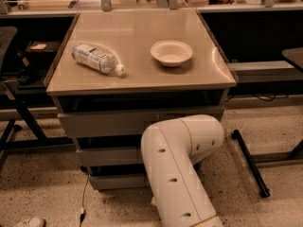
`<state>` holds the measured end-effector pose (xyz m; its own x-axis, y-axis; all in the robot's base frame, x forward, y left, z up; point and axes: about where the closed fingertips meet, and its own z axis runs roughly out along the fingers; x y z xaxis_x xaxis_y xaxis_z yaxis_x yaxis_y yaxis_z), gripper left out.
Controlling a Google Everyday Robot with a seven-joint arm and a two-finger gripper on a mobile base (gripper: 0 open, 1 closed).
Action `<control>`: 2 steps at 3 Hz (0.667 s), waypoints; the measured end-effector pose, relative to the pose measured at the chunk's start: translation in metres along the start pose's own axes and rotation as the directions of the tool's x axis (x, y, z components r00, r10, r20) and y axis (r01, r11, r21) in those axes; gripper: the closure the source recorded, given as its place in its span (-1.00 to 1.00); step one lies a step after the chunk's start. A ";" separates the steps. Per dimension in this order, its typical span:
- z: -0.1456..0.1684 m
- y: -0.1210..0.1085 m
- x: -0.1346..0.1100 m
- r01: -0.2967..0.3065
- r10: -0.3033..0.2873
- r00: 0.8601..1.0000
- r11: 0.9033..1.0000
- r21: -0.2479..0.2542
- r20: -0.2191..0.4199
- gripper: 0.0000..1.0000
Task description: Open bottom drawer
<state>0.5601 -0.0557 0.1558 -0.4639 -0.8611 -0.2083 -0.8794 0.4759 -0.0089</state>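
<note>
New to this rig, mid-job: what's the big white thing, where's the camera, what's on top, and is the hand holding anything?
The white tube is the robot's arm, bent in front of the drawers. One camera looks down on the scene from in front. On the cabinet top lie a plastic bottle on its side and a bowl. The bottom drawer is the lowest grey front. The hand is mostly hidden behind the lower part of the arm; it is open and holds nothing.
</note>
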 end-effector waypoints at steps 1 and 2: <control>0.001 0.007 0.002 0.008 -0.008 1.000 1.000 -0.013 -0.012 -1.00; -0.002 0.019 0.012 0.010 -0.011 1.000 0.999 -0.038 -0.028 -1.00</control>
<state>0.5373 -0.0577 0.1554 -0.4574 -0.8708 -0.1803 -0.8872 0.4606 0.0259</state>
